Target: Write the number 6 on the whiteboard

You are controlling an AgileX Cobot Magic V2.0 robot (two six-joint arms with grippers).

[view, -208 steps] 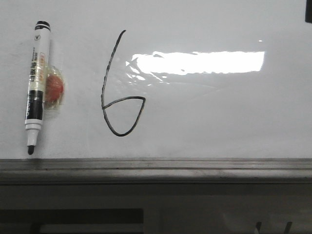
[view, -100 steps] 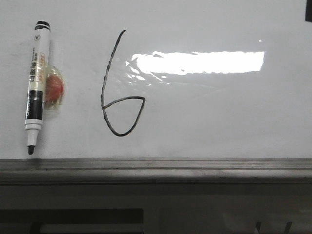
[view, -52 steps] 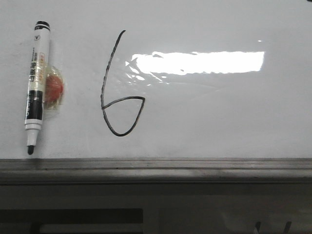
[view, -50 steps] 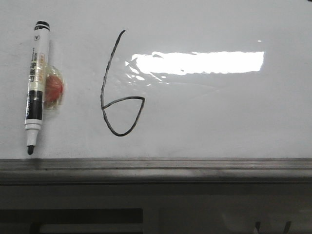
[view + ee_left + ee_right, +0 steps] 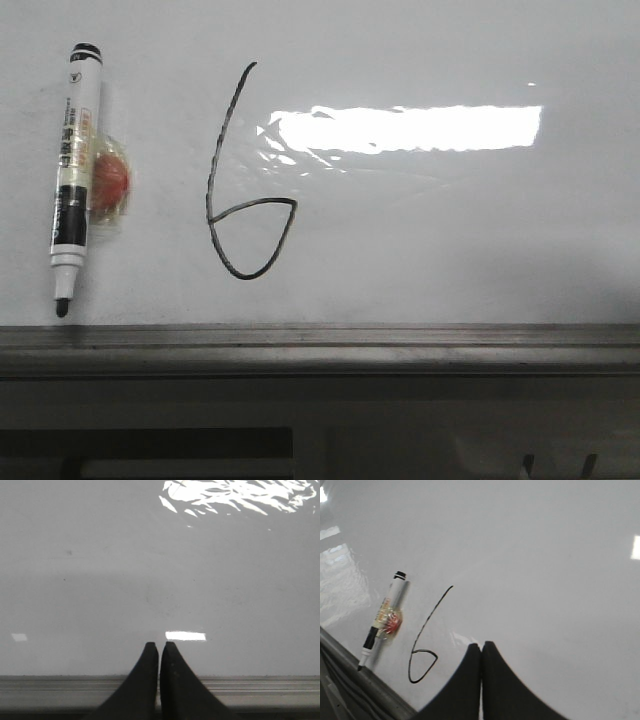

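A black hand-drawn number 6 [image 5: 240, 190] stands on the whiteboard [image 5: 450, 240], left of the bright glare. The marker [image 5: 73, 170] lies uncapped on the board at the far left, tip towards the rail. In the right wrist view the number 6 [image 5: 422, 645] and the marker [image 5: 382, 620] show beside my right gripper [image 5: 481, 645], which is shut and empty over the whiteboard [image 5: 545, 580]. My left gripper [image 5: 159, 645] is shut and empty over bare whiteboard [image 5: 150, 570] near the rail. Neither gripper shows in the front view.
A grey metal rail [image 5: 320, 345] runs along the board's near edge, also seen as a rail [image 5: 260, 690] in the left wrist view. A small orange-red object in clear wrap [image 5: 110, 182] sits against the marker.
A dark shape at the upper right corner of the front view has left the frame. The marker and the number 6 have not moved.
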